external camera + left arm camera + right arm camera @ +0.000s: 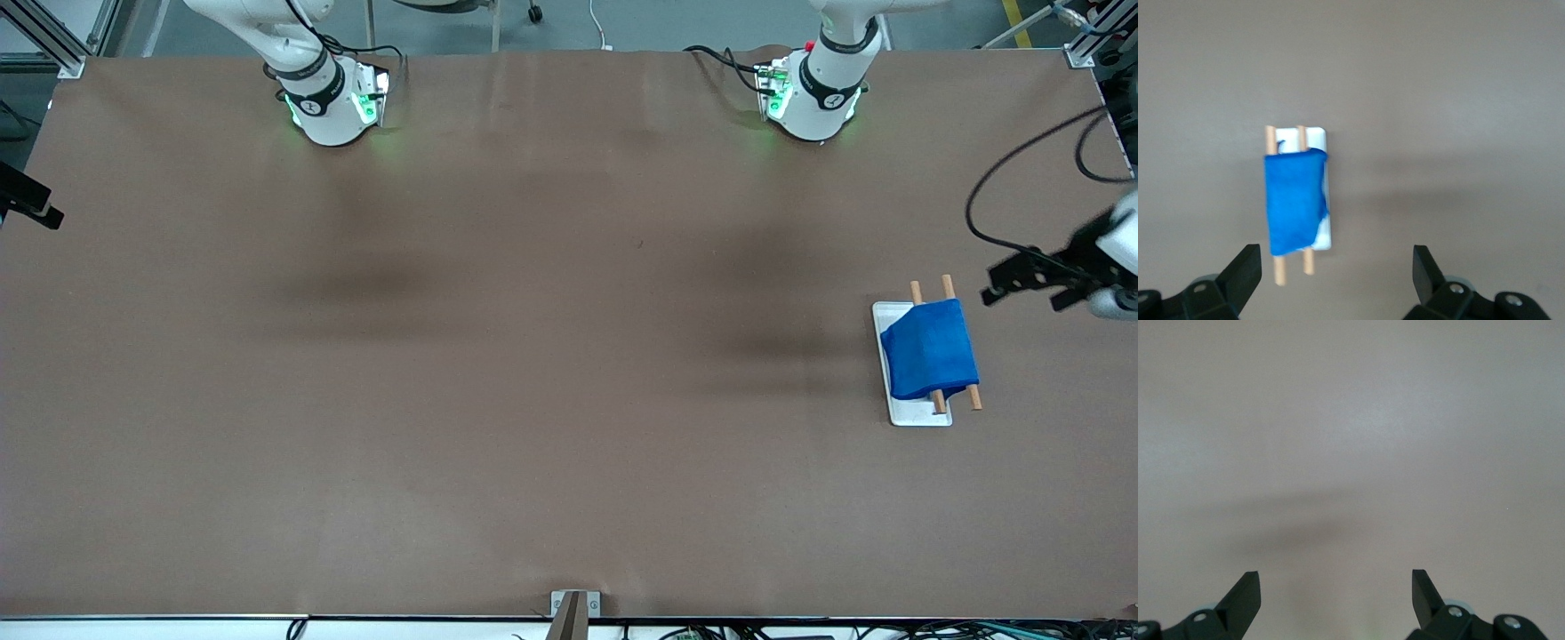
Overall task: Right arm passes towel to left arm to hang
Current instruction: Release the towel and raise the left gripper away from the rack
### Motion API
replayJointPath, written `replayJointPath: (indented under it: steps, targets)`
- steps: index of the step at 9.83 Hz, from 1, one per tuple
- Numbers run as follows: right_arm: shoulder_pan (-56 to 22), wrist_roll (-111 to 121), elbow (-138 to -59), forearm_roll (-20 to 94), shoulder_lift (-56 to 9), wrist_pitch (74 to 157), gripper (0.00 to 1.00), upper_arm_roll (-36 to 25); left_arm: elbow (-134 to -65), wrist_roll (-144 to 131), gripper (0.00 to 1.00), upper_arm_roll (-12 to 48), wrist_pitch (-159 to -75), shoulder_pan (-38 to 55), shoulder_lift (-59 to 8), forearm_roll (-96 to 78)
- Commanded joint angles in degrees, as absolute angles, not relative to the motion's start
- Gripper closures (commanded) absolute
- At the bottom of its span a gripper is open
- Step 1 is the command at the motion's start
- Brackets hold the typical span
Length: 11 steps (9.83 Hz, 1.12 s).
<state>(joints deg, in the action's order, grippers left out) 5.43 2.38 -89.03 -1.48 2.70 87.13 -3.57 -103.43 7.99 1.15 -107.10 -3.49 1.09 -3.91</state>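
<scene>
The blue towel (929, 351) hangs draped over two wooden rods (948, 286) of a small rack with a white base (889, 320), at the left arm's end of the table. It also shows in the left wrist view (1293, 200). My left gripper (1022, 293) is open and empty, up in the air over the table beside the rack, apart from the towel. Its fingers frame the rack in the left wrist view (1337, 267). My right gripper (1337, 587) is open and empty over bare table. It is at the left edge of the front view.
The right arm's base (329, 107) and the left arm's base (813, 98) stand along the table edge farthest from the front camera. A black cable (1005, 178) loops over the table by the left arm. A small bracket (573, 609) sits at the nearest edge.
</scene>
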Motion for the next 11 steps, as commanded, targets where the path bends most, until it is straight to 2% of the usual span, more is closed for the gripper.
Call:
replayJointPath:
  steps: [1, 4, 7, 11]
  targets:
    - [5.1, 0.4, -87.9, -2.7, 2.7, 86.6, 0.0, -3.8, -98.4, 6.4, 0.0, 2.3, -100.2, -1.2, 0.9, -1.3]
    - [4.8, -3.8, -88.0, -1.9, 2.7, 86.0, 0.0, -3.6, -83.7, 3.4, 0.0, 1.9, -88.1, 2.0, -3.5, -1.4]
    - [5.2, -3.1, -88.0, -1.8, 2.6, 85.8, 0.0, -3.4, -84.5, 0.2, 0.0, 1.1, -84.3, 3.2, -2.3, -1.4]
    - [5.3, -3.2, -88.1, -1.8, 2.6, 85.6, 0.0, -3.4, -87.2, 0.1, 0.0, 0.5, -86.9, 3.3, -1.3, -1.3]
